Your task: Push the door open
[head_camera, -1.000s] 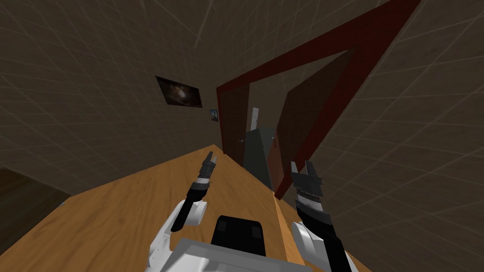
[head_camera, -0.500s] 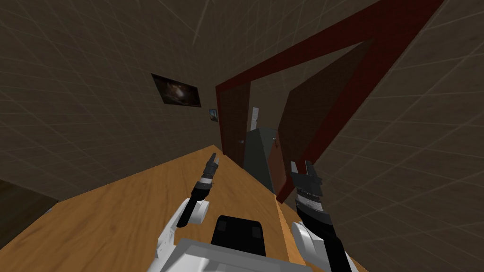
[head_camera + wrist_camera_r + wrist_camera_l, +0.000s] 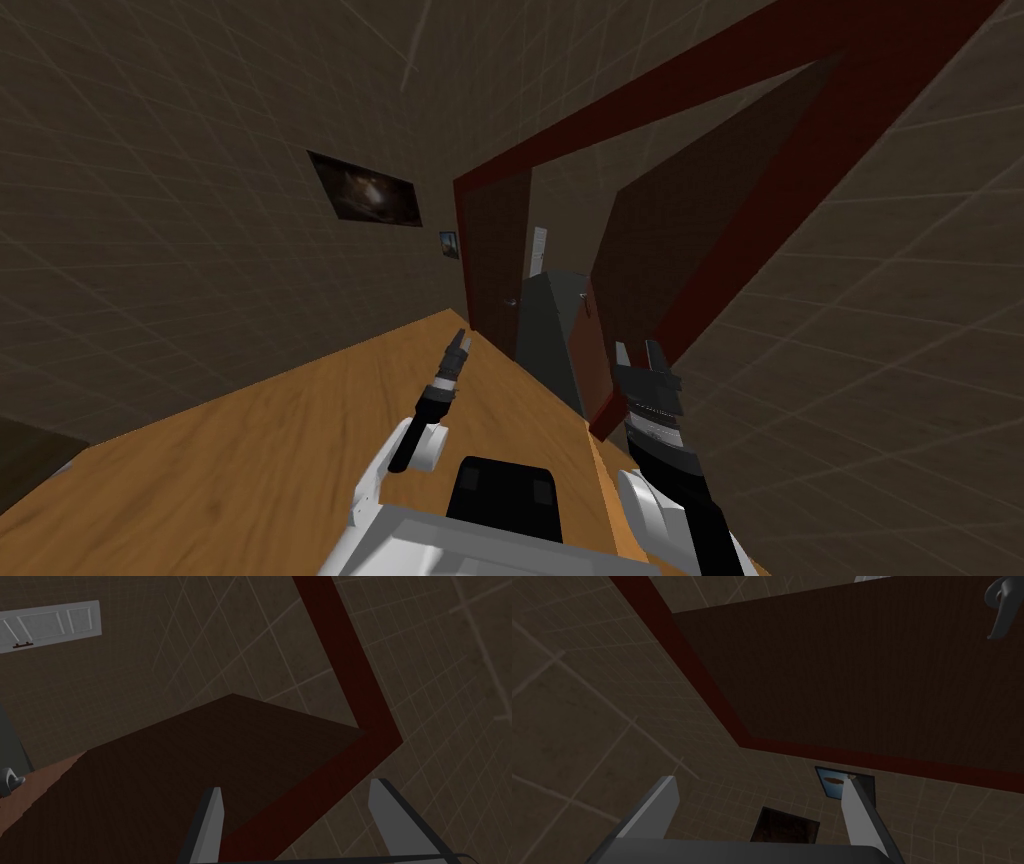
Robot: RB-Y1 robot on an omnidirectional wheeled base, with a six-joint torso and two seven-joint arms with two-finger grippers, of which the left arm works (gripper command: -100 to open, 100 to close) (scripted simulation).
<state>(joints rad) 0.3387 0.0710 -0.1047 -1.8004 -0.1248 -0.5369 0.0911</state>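
Both grippers are hanging spread: left gripper is pointing at the left leaf, right gripper is facing the ajar door just ahead; pushing near its handle, not the hinge side, looks wisest

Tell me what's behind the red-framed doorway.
Between the left door leaf and the right door leaf, a dark grey block and a white panelled piece show against a tiled wall. The leaves cover everything else.
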